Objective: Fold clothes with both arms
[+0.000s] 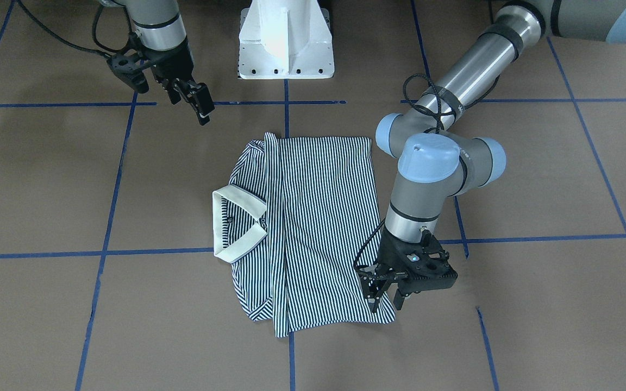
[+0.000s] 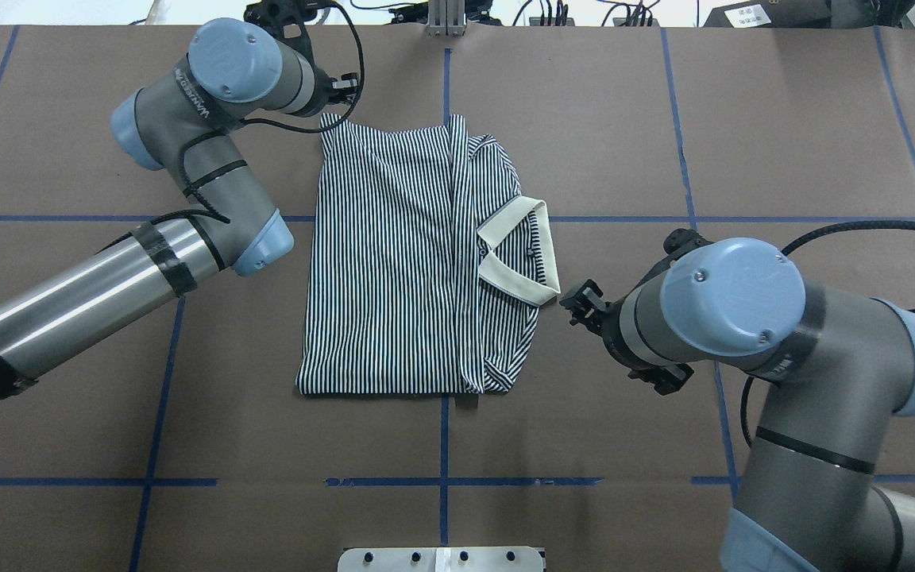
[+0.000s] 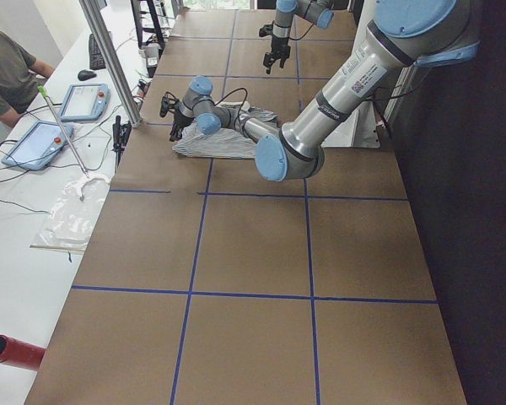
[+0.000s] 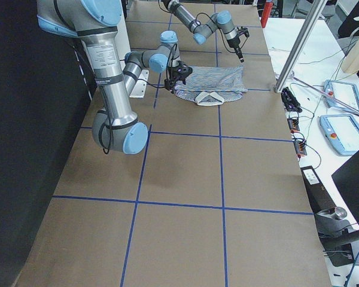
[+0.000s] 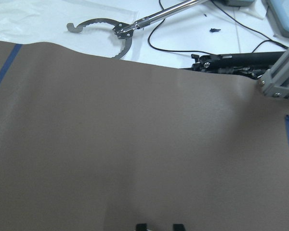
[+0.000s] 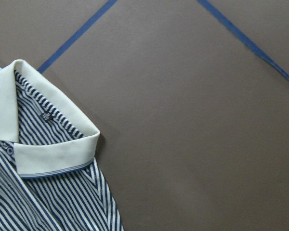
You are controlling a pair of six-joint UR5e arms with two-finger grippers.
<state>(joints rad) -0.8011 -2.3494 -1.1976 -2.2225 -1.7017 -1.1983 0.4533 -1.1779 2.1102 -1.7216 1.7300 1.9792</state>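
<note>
You have the polo shirt [image 1: 318, 217] folded into a broad rectangle at the middle of the table [image 1: 536, 326], left gripper [image 1: 386, 301] parted and empty at its hem corner, right gripper [image 1: 189, 106] parted clear of the collar [image 1: 239, 198], so a shallow pinch may lift one layer and spill the folds

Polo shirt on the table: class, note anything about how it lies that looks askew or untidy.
The polo shirt lies mostly flat, but its collar end is untidy. The cream collar juts beyond the shirt's outline, and the tucked-in sleeves beside it leave rumpled, rounded corners and a raised ridge. The opposite edge is straight.
</note>
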